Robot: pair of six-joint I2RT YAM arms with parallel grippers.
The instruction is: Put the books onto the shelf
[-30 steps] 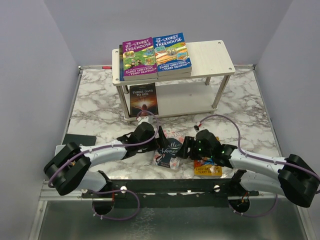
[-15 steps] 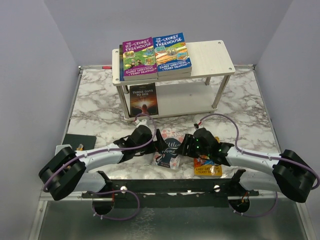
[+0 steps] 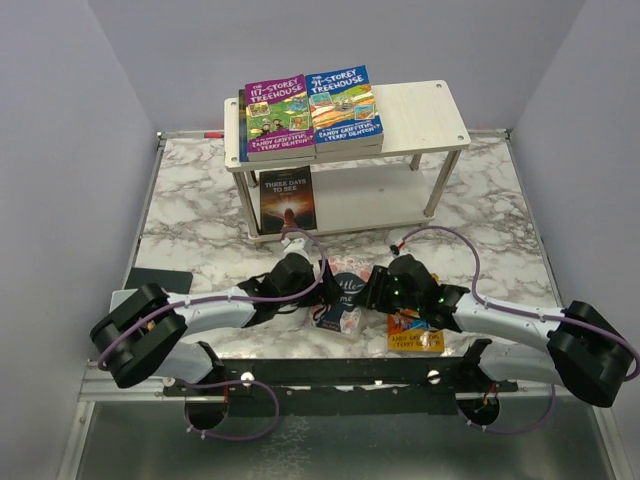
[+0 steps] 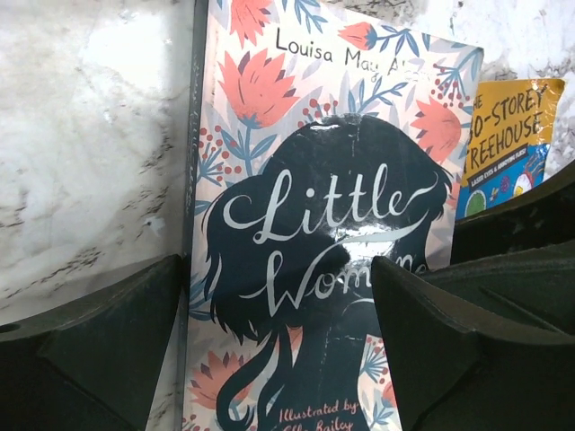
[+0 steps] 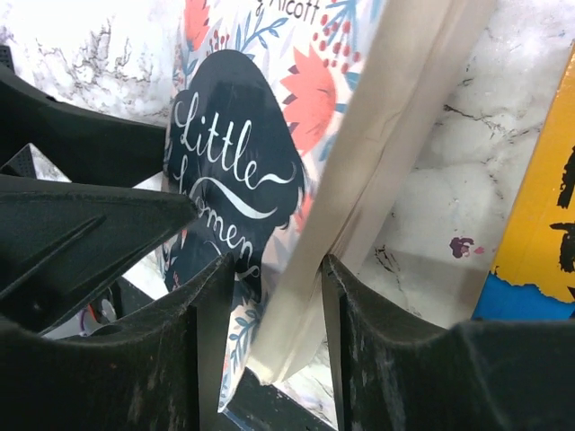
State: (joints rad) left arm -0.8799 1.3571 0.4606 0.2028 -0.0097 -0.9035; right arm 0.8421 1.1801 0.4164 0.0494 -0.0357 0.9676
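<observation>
Right wrist view: the right gripper (image 5: pixel 274 260) is pinched on the cream page edge of the pink floral book (image 5: pixel 243 171), just beside the orange book (image 5: pixel 539 180) near the table (image 3: pixel 190 215) front edge. The left gripper (image 4: pixel 278 269), fingers apart, straddles the cover and has moved closer than a second ago. Bare marble separates the pink floral book from the shelf (image 3: pixel 420 110).

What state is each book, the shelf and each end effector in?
Shelf: upright on table.
Purple Treehouse book: flat on top tier.
Blue Treehouse book: flat on top tier, beside purple.
Brown book: on lower tier.
Orange Treehouse book: flat on table.
Little Women: on table, cover up.
Left end effector: open, straddling Little Women.
Right end effector: closed on Little Women's page edge.
</observation>
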